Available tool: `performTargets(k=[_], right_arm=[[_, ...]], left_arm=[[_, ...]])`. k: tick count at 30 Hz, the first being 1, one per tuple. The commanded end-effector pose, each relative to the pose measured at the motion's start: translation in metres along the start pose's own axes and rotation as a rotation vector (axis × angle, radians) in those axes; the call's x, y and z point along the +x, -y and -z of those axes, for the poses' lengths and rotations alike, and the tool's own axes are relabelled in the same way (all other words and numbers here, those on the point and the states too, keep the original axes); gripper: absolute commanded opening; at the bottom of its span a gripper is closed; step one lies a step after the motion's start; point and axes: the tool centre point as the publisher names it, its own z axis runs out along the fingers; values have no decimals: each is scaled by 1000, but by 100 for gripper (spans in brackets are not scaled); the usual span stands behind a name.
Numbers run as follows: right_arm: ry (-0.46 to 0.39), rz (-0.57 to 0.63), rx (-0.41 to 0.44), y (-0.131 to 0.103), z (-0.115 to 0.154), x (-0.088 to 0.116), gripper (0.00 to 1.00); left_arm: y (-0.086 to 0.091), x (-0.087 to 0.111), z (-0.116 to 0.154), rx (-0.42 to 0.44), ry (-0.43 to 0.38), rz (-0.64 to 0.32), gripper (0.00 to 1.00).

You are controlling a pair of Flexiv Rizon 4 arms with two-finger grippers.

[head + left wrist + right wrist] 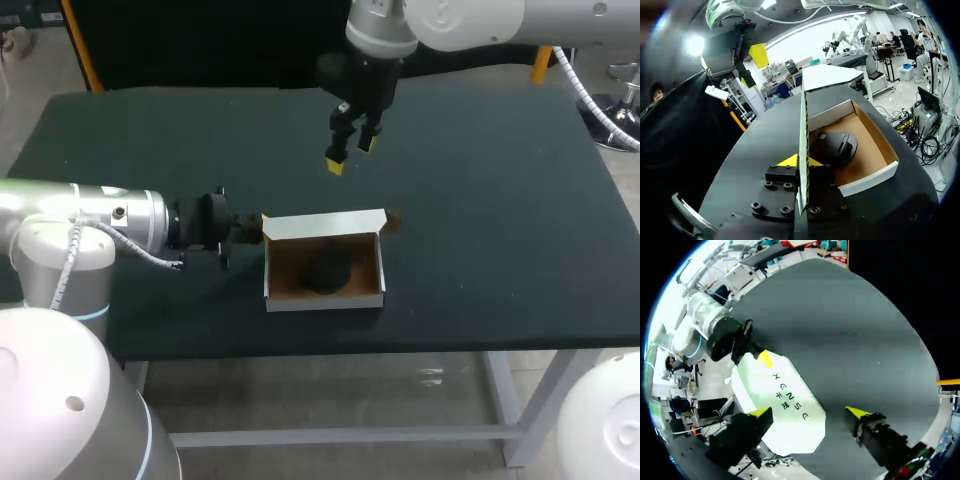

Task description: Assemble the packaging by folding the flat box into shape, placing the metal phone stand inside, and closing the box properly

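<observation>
Table [500,250]: dark top, with the work in its middle.

Left arm [90,220] lies low along the table from my left. Right arm [440,20] hangs from the far side, above the work.

Box [325,300]: folded into shape, white outside and brown inside, sitting flat on the table with its top open. Lid [325,225]: stands roughly upright along the far wall, not closed.

Phone stand [325,272]: a dark lump on the box floor, about central, between the walls.

Left gripper [800,161]: narrow, pinching the lid's near end, with one yellow tip on each face of the panel. Right gripper [350,155]: fingers wide apart and empty, above and beyond the lid, touching nothing.

Judgement: the stand is in, and closing is what remains.

Risks:
- Nothing holds the box base. Swinging the lid from one end could drag or twist the whole box instead of hinging it.
- The pinch is at one end only, so the thin card may buckle or slip out.
- If the stand sits higher than the walls, the lid will stop on it. I cannot tell its height from here.
- If the right gripper comes down to press, it could strike my left fingers.
</observation>
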Motion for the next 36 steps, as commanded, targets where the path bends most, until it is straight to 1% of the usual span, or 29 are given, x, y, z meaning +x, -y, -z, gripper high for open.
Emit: performTargets(k=[1, 11, 14, 16, 17, 22, 24, 27, 32, 36], right_arm=[[1, 0, -1, 1, 0, 0, 100], [1, 0, -1, 1, 0, 0, 100], [1, 0, -1, 1, 0, 0, 100], [-15, -44, -3, 2, 1, -2, 100], [-14, -46, 2, 3, 1, -3, 100], [-21, -178, 28, 5, 0, -7, 100], [-37, -227, 41, 6, 0, -9, 100], [-53, -292, 78, 8, -2, -11, 100], [-84, -375, 105, 13, -5, -11, 100], [-122, -488, 164, 17, -8, -8, 100]], left_arm=[[-4, 4, -4, 1, 0, 0, 0], [-4, 4, -4, 1, 0, 0, 0], [-3, 5, -4, -5, 13, -29, 0], [-2, 6, -3, -9, 17, -42, 0], [-2, 7, -3, -6, 20, -54, 0], [-1, 11, -5, -16, 27, -85, 0], [-1, 13, -6, -16, 30, -94, 0], [-1, 15, -6, -20, 36, -107, 0], [0, 17, -5, -29, 50, -129, 0], [0, 19, -3, -34, 56, -146, 0]])
